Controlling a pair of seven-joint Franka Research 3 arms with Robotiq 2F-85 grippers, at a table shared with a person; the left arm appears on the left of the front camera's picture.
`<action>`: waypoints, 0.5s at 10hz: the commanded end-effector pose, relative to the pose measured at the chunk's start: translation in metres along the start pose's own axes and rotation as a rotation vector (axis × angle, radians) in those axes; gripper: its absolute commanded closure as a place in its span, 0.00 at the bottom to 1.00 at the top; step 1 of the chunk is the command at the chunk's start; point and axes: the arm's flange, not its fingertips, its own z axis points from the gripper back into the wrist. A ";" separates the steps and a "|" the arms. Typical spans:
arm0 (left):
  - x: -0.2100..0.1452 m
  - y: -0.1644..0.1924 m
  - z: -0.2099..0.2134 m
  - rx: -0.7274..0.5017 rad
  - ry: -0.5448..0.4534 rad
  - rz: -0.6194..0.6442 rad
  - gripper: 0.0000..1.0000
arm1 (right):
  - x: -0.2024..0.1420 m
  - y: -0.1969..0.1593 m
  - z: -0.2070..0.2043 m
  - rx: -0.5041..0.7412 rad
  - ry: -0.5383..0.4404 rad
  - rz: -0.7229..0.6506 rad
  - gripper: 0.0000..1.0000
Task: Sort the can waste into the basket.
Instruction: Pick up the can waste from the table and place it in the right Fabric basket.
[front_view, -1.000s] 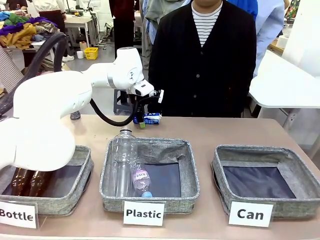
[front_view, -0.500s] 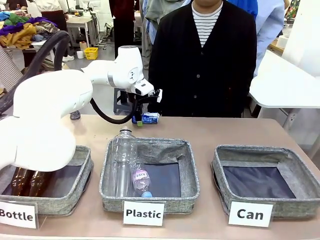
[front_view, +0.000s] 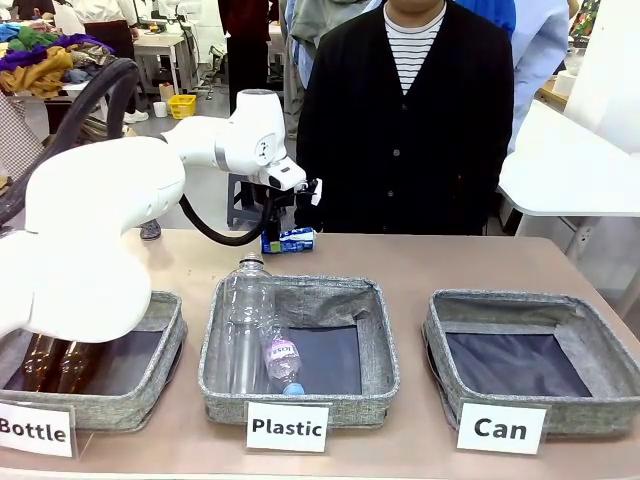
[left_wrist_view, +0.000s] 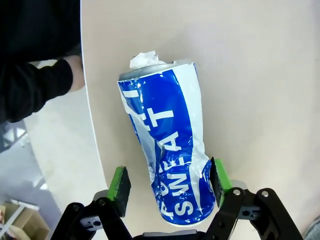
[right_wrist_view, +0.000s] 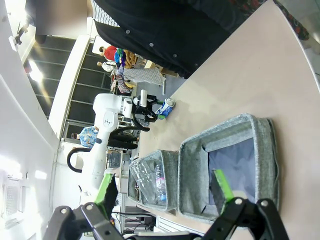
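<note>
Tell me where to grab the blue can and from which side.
Grip the blue can across its long sides, about mid-body, coming straight down from above. It lies flat on the table, so those sides are free to pinch. The end between the open jaws of the left gripper looks crumpled; the fuller middle probably holds better.

Blue can (front_view: 290, 240) (left_wrist_view: 170, 160) down at the far table edge; "Can" basket (front_view: 505, 299) near edge, robot's right.
You'll see the can dented, white-lettered, lying on its side; the grey fabric basket sits upright, dark bottom showing, well apart from it.
</note>
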 end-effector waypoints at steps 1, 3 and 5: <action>0.007 0.015 0.015 0.035 0.037 -0.016 0.17 | 0.002 0.000 -0.001 0.023 -0.017 0.025 0.00; 0.006 0.019 0.016 0.031 0.042 -0.007 0.17 | 0.002 0.000 -0.001 0.023 -0.017 0.025 0.00; 0.008 0.025 0.008 0.016 0.046 0.001 0.17 | 0.002 0.000 -0.001 0.023 -0.017 0.025 0.00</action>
